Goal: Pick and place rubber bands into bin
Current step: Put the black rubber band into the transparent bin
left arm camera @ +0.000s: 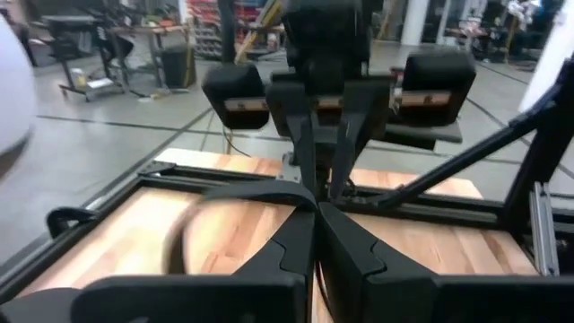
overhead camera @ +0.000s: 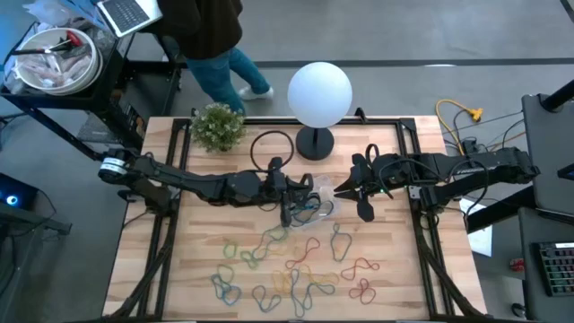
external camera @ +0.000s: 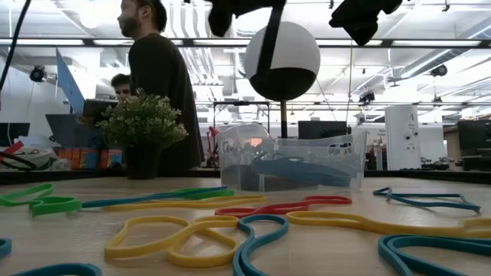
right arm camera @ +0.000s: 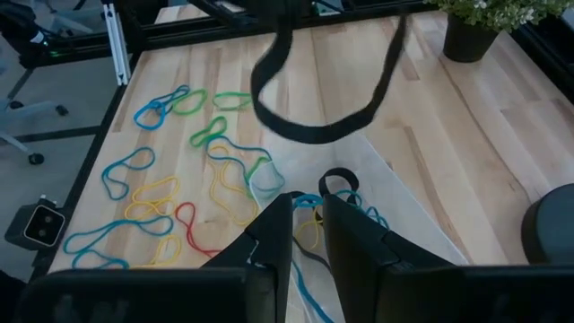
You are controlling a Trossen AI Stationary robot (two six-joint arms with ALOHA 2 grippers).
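Observation:
My left gripper [overhead camera: 278, 170] is shut on a black rubber band [overhead camera: 272, 148] high above the table, beside the bin's left end. The bin [overhead camera: 316, 205], a clear tray also in the low view [external camera: 291, 161], rests flat on the table and holds blue bands and a black one [right arm camera: 336, 179]. Many coloured rubber bands [overhead camera: 287, 265] lie loose on the near half of the table [right arm camera: 179, 179]. My right gripper [overhead camera: 357, 193] hovers right of the bin, raised, fingers [right arm camera: 269, 233] a narrow gap apart. My left gripper pinches the black band between its two fingertips [left arm camera: 341, 242], on a short stretch of the strap [left arm camera: 300, 196]. The fingers point roughly level toward the table's right. The loop [right arm camera: 323, 126] stands open toward the far side and is lifted clear of table and bin.
A white globe lamp [overhead camera: 319, 94] and a small potted plant [overhead camera: 217, 126] stand at the far edge. A person [external camera: 157, 84] stands beyond that edge. A yellow cable [overhead camera: 462, 117] lies off the table's right. Bare wood shows on the table's left [overhead camera: 202, 233] and right [overhead camera: 395, 242].

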